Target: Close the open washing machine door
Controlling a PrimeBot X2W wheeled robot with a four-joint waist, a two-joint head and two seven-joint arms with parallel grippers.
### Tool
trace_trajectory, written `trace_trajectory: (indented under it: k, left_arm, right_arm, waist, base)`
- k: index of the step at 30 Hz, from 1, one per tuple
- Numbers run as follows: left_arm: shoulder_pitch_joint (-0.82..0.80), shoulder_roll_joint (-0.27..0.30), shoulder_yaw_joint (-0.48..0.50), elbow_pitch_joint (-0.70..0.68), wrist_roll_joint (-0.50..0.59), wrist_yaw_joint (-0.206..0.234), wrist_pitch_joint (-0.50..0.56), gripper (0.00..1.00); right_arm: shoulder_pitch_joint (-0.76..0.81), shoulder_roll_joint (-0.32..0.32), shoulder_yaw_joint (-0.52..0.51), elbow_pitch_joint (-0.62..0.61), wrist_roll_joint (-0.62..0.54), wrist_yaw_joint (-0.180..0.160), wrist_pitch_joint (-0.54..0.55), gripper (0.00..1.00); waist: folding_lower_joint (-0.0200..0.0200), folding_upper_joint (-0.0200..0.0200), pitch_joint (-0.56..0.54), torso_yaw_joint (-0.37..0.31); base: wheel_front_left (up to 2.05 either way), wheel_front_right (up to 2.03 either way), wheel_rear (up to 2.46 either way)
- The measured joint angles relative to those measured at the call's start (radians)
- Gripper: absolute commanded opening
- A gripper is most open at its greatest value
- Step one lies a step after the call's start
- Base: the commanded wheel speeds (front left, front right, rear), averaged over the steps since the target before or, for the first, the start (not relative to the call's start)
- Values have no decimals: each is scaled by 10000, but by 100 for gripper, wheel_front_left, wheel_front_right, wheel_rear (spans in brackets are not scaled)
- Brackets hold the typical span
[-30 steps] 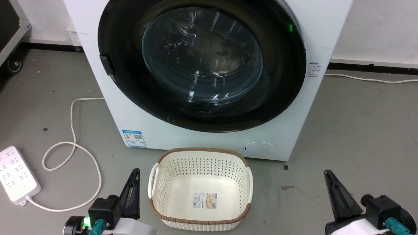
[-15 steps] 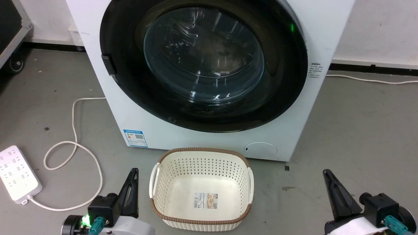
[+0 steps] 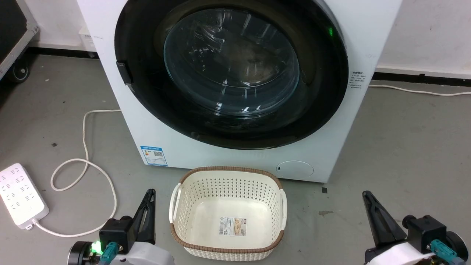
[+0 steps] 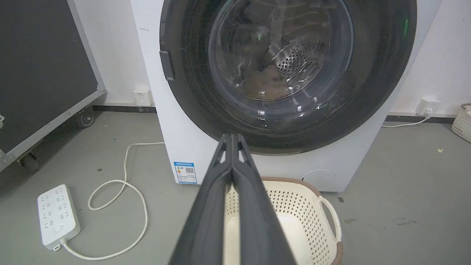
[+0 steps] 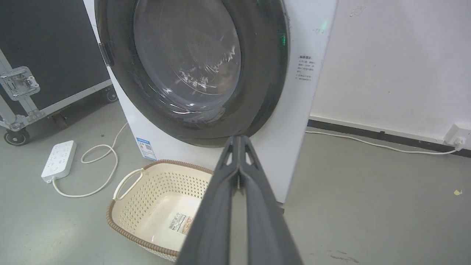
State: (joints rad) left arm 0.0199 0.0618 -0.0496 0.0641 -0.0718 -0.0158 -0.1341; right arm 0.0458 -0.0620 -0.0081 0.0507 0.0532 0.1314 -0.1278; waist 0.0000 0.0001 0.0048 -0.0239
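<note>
Across grey floor, washing machine door faces left end effector and right end effector (both pressed together).

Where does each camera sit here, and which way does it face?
Head view: on the head, looking forward and down at the washing machine door and the basket on the floor; left gripper lower left, right gripper lower right.
Left wrist view: low, facing the door nearly head-on along its shut fingers.
Right wrist view: from the right, facing the door obliquely along its shut fingers.
Shared: all three show the door, basket, power strip and sticker.
</note>
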Motion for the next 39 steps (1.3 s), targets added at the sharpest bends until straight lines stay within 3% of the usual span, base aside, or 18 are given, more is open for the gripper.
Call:
trace_trajectory:
  k: [39]
  left_arm:
    - [-38,-79,284,-364,353,56,775,0]
  right_arm:
    - [-196,36,46,-265,-276,0,742,0]
  waist:
    - [0,0,-29,143]
  base:
    - [0,0,0]
